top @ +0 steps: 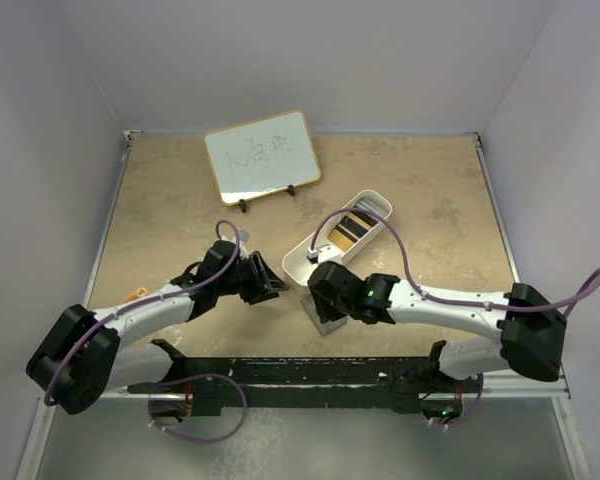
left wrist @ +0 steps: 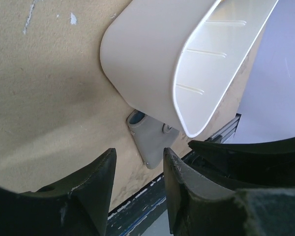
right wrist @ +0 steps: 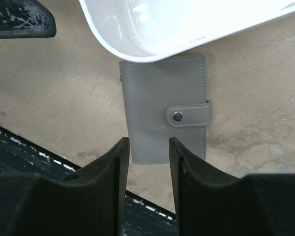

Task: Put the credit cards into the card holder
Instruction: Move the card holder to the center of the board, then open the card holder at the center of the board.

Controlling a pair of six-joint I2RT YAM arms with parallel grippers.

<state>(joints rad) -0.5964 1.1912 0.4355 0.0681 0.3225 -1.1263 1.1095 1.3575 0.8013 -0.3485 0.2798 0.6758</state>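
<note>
**Both claws parted and empty by the closed card holder**

The card holder (right wrist: 155,98) lay shut on the table (top: 180,200), its snap tab (right wrist: 189,114) fastened, at the near end of the long white tray (left wrist: 147,54). In the right wrist view the tray's rim covered the holder's far edge; whether the two touched could not be told. The credit cards (top: 356,231), seen as yellow and black bands, sat inside the tray towards its far end, well apart from the holder.

The right claw (right wrist: 148,142) hung directly over the holder's near edge, its jaws a narrow way apart with nothing between them. The left claw (left wrist: 139,152) was also empty, jaws moderately apart, pointed at the tray's rounded near end, where a corner of the grey holder showed beneath the tray wall. From above, the two claws stood close together, one on each side of the tray's near end.

A small whiteboard (top: 262,155) stood propped at the far side of the table.
</note>
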